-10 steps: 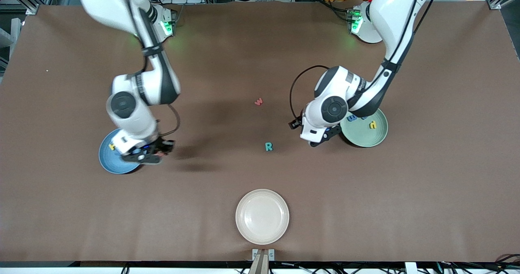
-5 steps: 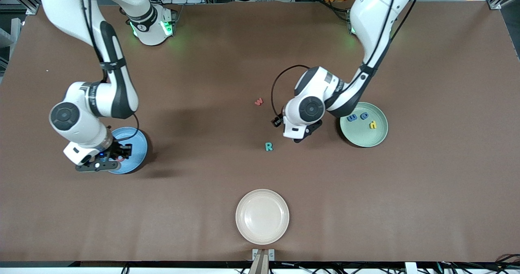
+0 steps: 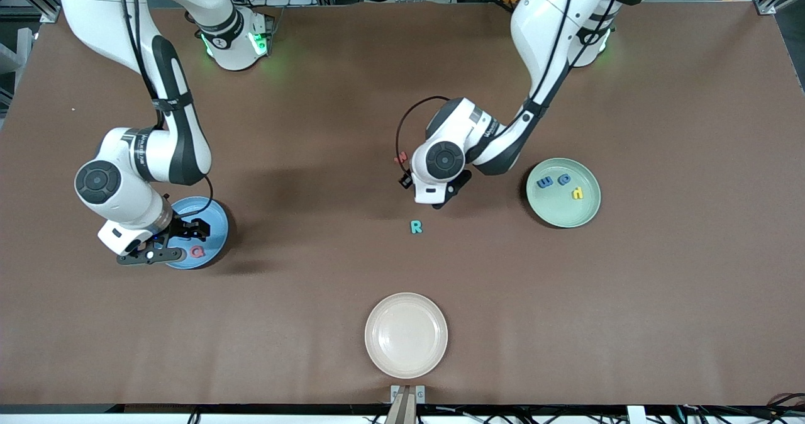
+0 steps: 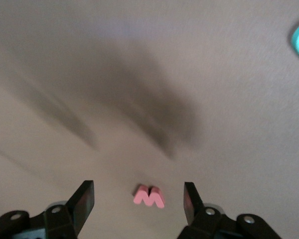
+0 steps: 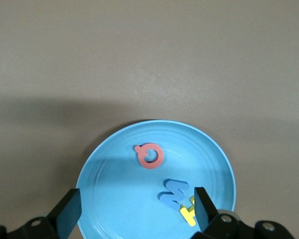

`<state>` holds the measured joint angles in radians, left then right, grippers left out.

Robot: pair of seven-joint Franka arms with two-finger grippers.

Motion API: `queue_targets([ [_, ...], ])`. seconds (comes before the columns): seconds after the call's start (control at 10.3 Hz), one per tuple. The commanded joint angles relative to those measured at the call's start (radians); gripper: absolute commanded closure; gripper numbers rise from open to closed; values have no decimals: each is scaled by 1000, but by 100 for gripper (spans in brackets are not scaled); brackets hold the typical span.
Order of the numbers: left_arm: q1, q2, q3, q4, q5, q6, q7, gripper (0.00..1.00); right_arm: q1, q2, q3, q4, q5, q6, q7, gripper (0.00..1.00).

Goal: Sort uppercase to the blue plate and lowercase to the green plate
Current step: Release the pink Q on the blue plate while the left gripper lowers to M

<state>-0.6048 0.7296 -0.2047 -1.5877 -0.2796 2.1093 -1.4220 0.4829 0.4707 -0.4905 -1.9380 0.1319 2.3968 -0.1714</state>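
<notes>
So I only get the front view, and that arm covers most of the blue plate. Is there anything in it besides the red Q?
Observer: Yes. The right wrist view shows a blue M and a yellow letter side by side in the blue plate, apart from the red Q.
Operator: Is that claw holding anything?
Observer: No. The right gripper hangs over the plate, fingers wide open, nothing between them.
Operator: And the other arm, by the little red letter?
Observer: The left gripper is open too, over the red w, which lies flat on the table, untouched.
</notes>
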Motion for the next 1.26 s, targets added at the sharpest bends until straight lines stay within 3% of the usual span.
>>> queue_targets([
  [0.0,-16,28,18,40,-39,15,-58,20,-12,-20,9,-1,5,-5,-10,0],
  [0.19,-26,54,18,37,-99,86,-78,23,-12,-21,12,1,50,-5,-13,0],
  [0.58,-38,68,15,25,-171,104,-37,25,-7,-24,10,-1,55,-19,-13,0],
  [1.17,-43,65,5,-11,-245,92,165,25,-14,-23,9,10,55,-24,-20,0],
])
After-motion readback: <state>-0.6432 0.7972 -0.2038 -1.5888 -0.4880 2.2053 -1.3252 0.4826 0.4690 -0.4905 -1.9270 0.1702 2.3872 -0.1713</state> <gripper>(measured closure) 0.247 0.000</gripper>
